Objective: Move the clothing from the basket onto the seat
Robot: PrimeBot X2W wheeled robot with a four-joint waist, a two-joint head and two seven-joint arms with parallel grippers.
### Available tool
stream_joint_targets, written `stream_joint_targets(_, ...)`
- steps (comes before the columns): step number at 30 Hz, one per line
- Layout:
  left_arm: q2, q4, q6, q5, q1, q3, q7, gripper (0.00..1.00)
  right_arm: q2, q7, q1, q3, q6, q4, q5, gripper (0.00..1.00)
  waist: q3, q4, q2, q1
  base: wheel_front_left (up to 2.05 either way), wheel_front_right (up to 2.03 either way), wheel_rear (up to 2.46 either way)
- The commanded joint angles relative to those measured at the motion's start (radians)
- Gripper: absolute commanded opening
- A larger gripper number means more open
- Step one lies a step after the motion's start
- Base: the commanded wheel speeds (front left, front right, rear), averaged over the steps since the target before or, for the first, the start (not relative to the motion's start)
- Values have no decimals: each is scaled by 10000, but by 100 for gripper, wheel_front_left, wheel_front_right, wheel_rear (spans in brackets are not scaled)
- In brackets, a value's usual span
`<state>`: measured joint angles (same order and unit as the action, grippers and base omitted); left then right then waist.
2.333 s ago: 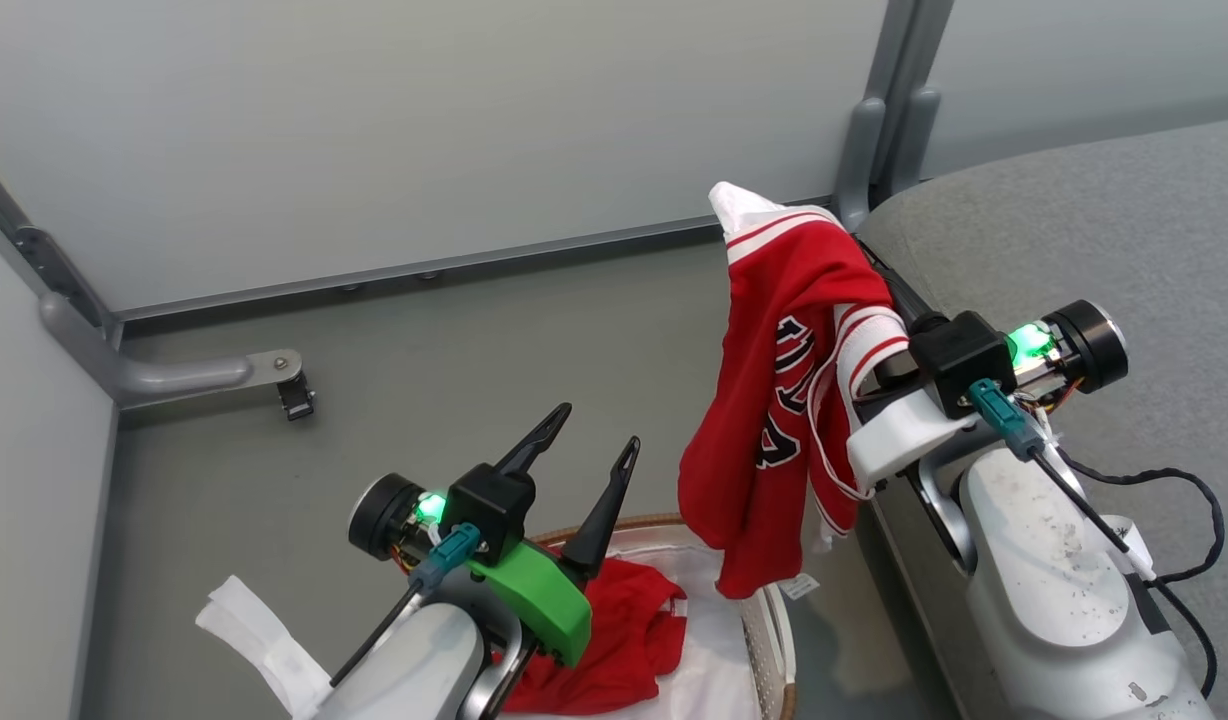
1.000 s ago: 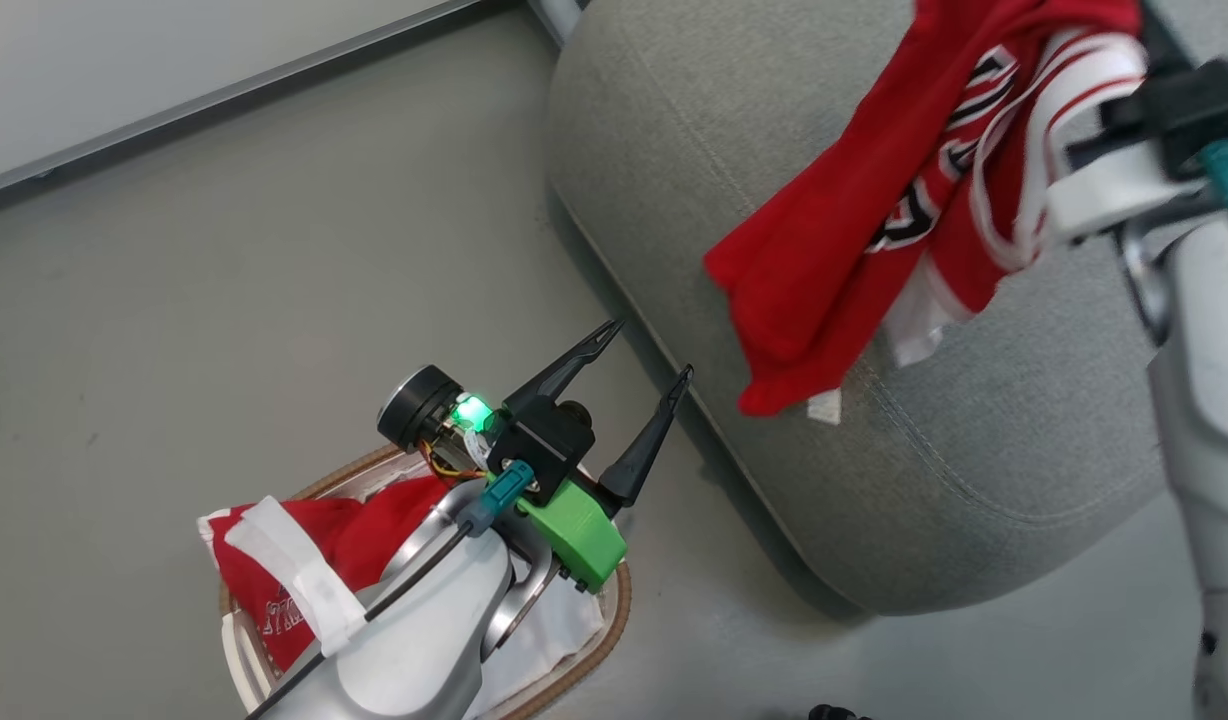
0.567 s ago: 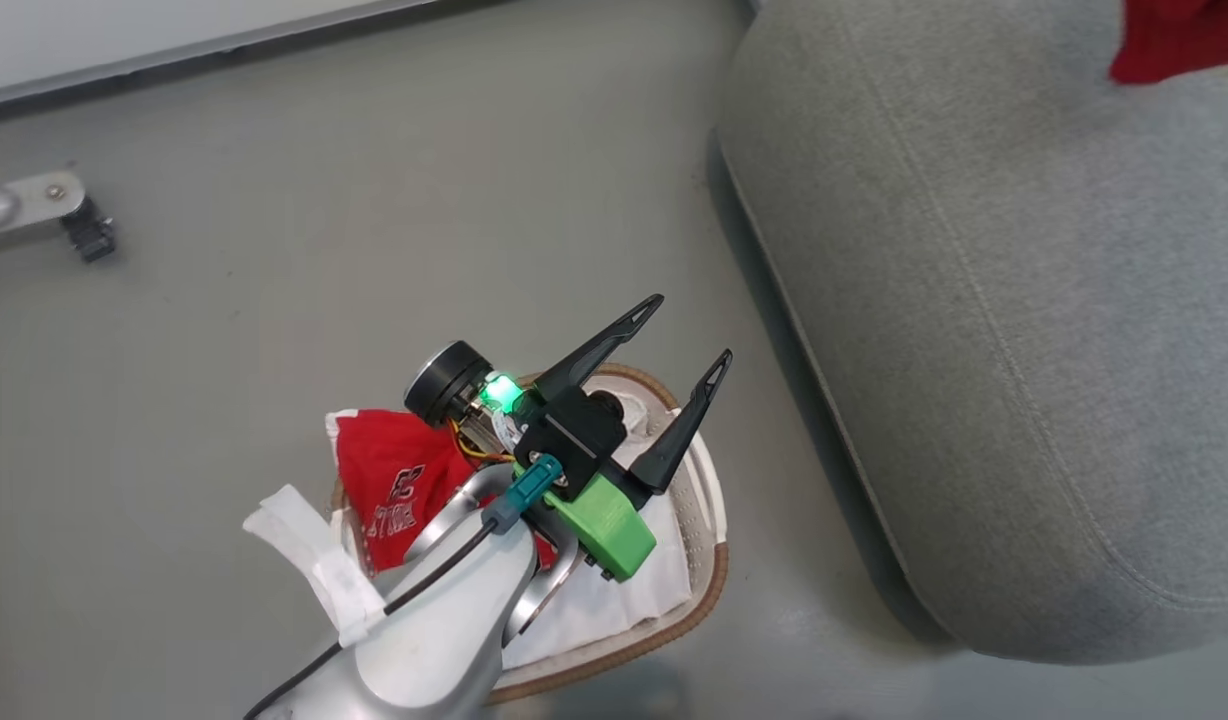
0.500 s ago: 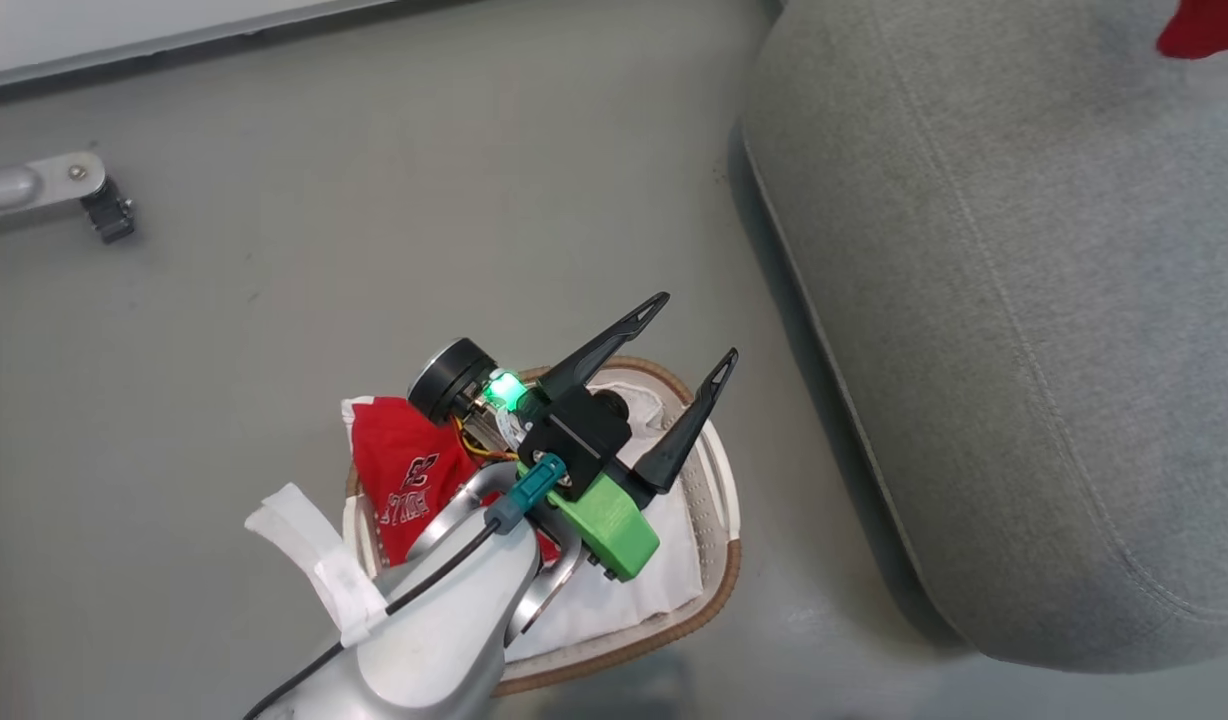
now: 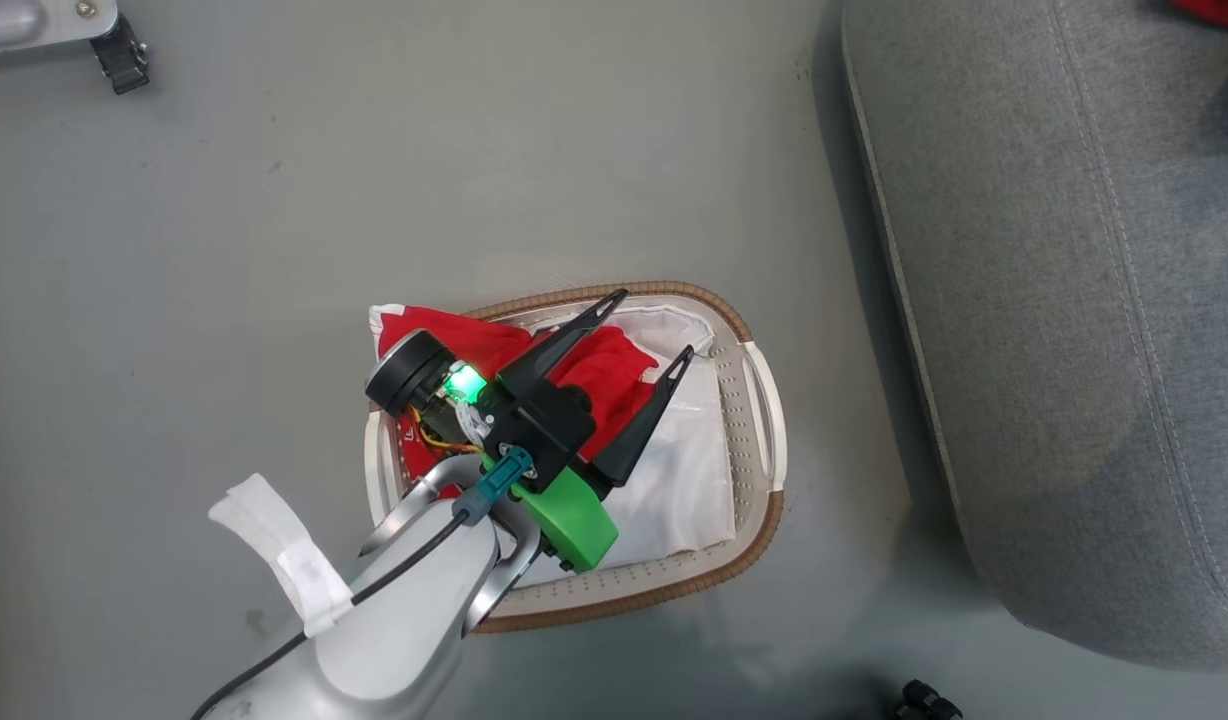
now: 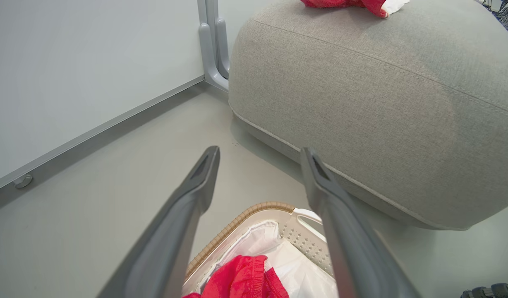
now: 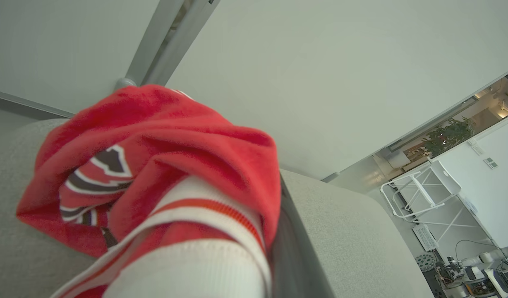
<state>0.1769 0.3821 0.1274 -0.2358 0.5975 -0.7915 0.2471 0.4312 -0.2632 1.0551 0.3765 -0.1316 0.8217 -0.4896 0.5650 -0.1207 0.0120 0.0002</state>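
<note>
From the head, I see my left claw (image 5: 654, 322) wide open and holding nothing. It hangs over the basket (image 5: 764, 520), which stands on the floor (image 5: 274, 200). A crumpled red garment (image 5: 474, 340) lies in the basket, under my claw and behind it, toward my wrist. Part of it goes over the basket rim on that side. The white liner (image 5: 674, 470) is bare on the right of my claw. The seat (image 5: 1074, 300) is further right of the claw, near the basket but not touching it.

In the left wrist view, the two fingers (image 6: 196, 190) of the left claw (image 6: 260, 152) stand far apart, with only air between them. The basket (image 6: 245, 215) is below the fingers, and the red garment (image 6: 241, 277) lies in it low between them, on the liner (image 6: 258, 240). The seat (image 6: 361, 103) rises ahead and to the right of the fingertips. A second piece, a red-and-white garment (image 6: 341, 3), lies on top of the seat, well beyond the claw.

In the right wrist view, the red-and-white garment (image 7: 154, 157), with black and white print and striped trim, is bunched over my right claw (image 7: 285, 215). One dark finger (image 7: 291, 256) shows beside the cloth. This claw is closed on the cloth. The seat (image 7: 353, 231) is below and around the claw.
</note>
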Motion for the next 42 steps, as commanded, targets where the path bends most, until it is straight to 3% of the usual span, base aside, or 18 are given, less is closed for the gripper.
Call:
stream_joint_targets(1,87,-71,-11,51,219,2,-34,100,-98,-19,-278,130,17,-10,-101,0,93,-114,-120,-2,0,0,0)
stream_joint_targets(9,331,-221,-118,-105,34,1,-246,100,-817,-21,-1385,571,17,-151,-205,0,-23,-660,-120,-2,0,0,0)
stream_joint_targets(10,356,-236,-116,-132,5,1,-257,100,-876,-21,-1496,612,17,-203,-189,2,-38,-720,-120,-2,0,0,0)
stream_joint_targets(11,386,-251,-118,-163,-28,-10,-282,100,-947,-22,-1637,694,17,-275,-134,17,-59,-784,-120,-2,0,0,0)
stream_joint_targets(13,431,-266,-140,-210,-72,-2,-296,100,-1049,-22,-1936,819,17,-452,-64,17,-95,-912,-120,-2,0,0,0)
stream_joint_targets(14,454,-264,-141,-229,-93,-3,-306,100,-1116,-20,-2088,855,17,-484,-53,100,-123,-971,-120,-2,0,0,0)
stream_joint_targets(29,426,169,-263,-714,-352,227,-45,100,-2790,-21,-4758,887,17,-2146,1717,100,-1077,-1730,-120,-2,0,0,0)
stream_joint_targets(33,371,334,-301,-845,-423,334,58,100,-2903,-21,-5074,558,17,-2610,2044,100,-1420,-1698,-120,-2,0,0,0)
stream_joint_targets(42,-60,454,-528,-1249,-962,1147,190,100,-2373,-23,-4838,-480,17,-3717,2760,100,-2566,-981,-120,-2,0,0,0)
